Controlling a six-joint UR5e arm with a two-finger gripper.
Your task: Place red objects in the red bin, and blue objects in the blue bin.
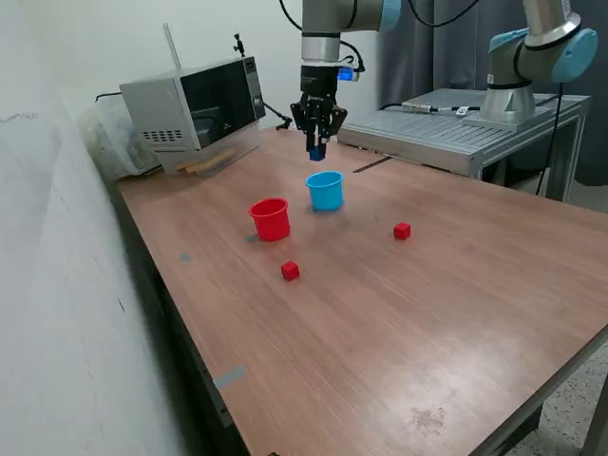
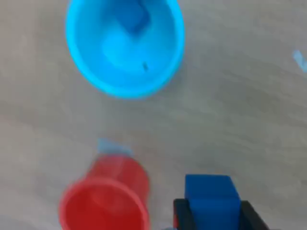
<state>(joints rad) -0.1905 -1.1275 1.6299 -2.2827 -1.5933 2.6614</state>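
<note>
My gripper [image 1: 316,144] hangs above the table, shut on a dark blue cube [image 1: 315,152], a little behind and above the blue bin [image 1: 325,190]. In the wrist view the cube [image 2: 211,194] sits between the black fingers [image 2: 183,215] of the gripper [image 2: 211,215]. The blue bin [image 2: 124,48] holds another dark blue cube [image 2: 132,19]. The red bin [image 1: 271,218] [image 2: 103,203] stands upright beside the blue one, on the exterior view's left. Two red cubes lie on the table, one [image 1: 290,271] in front of the red bin and one [image 1: 402,231] toward the exterior view's right.
A microwave [image 1: 195,109] stands at the table's back corner. A grey metal platform [image 1: 446,128] carrying a second arm [image 1: 532,57] borders the table's far side. A wall runs along the exterior view's left. Small tape marks [image 1: 185,256] dot the wooden table [image 1: 427,332].
</note>
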